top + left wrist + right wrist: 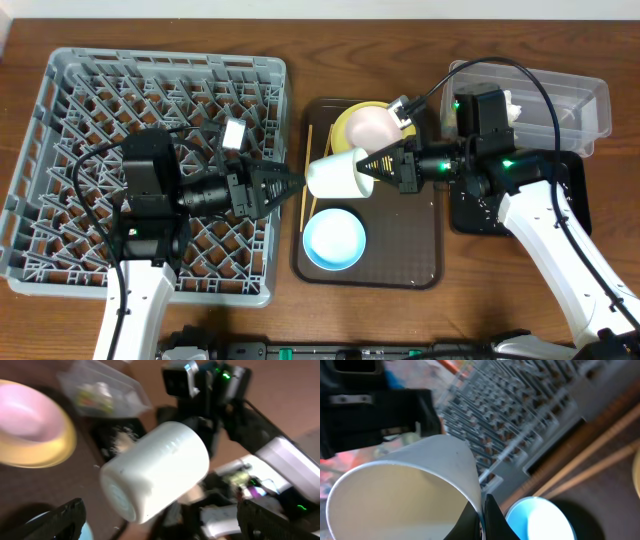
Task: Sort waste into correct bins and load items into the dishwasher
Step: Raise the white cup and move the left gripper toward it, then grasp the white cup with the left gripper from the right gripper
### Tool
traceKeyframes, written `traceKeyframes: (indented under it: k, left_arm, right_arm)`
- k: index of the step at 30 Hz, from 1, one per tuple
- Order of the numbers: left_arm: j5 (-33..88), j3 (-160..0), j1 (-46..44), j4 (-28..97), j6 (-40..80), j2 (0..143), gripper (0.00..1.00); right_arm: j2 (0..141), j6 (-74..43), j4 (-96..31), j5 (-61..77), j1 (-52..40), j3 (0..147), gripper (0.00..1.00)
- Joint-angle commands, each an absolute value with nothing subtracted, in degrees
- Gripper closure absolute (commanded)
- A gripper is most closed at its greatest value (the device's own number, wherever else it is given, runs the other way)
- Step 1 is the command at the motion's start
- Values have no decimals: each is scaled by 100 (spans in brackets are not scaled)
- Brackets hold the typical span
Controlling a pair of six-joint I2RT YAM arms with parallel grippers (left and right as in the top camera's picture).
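Right wrist view, closest in: the right gripper (481, 510) is clamped on the thin rim of the small cream-white bowl (405, 490), one finger inside the lip and one outside. The bowl is tall and cup-shaped. It hangs in the air on its side above the brown serving tray (420, 250), with its mouth toward the right gripper and its base toward the other arm.

It looks light, rigid and smooth-walled, probably plastic or glazed. A pinch on one spot of the rim likely lets it pivot or slip, and a knock against the pegs could chip it if it is ceramic. The surer hold is probably across the rim opposite the present pinch, or around the straight wall near the base.

Below and beyond the bowl lie the light blue bowl (540, 520) and the chopsticks (590, 455), both on the tray.

The left gripper (290, 186) faces the bowl's base, near it but not touching. Its fingers are spread wide at either side of the left wrist view. That arm stretches level across the dishwasher (80, 90), with its wrist over the rack's right edge. The right forearm reaches in from over the black tray (470, 215), and its wrist is level too.
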State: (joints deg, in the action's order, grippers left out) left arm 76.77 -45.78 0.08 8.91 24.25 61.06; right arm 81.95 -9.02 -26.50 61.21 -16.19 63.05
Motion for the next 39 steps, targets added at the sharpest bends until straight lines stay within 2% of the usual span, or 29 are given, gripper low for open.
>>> traceKeyframes:
  k: [1,7,17,26,39]
  left_arm:
    - [8447,-4689,-10,795,2722,6173,3]
    - [8442,-4689,-104,701,2808,6187,3]
    - [8270,-4689,-591,-607,3715,6217,3]
    - [7985,-4689,-1046,-661,3870,6222,3]
    - [7769,-4689,-1074,-1398,4235,6222,5]
  right_arm:
    - [8178,-985,-2320,7050,-1527,6407,99]
    - [8178,-1358,-1734,7404,-1527,6407,99]
    - [8178,-1518,-1579,7406,-1527,6407,99]
    - [8178,-1804,-1208,7553,-1529,6407,99]
    - [8178,-1885,-1155,7553,-1538,6407,99]
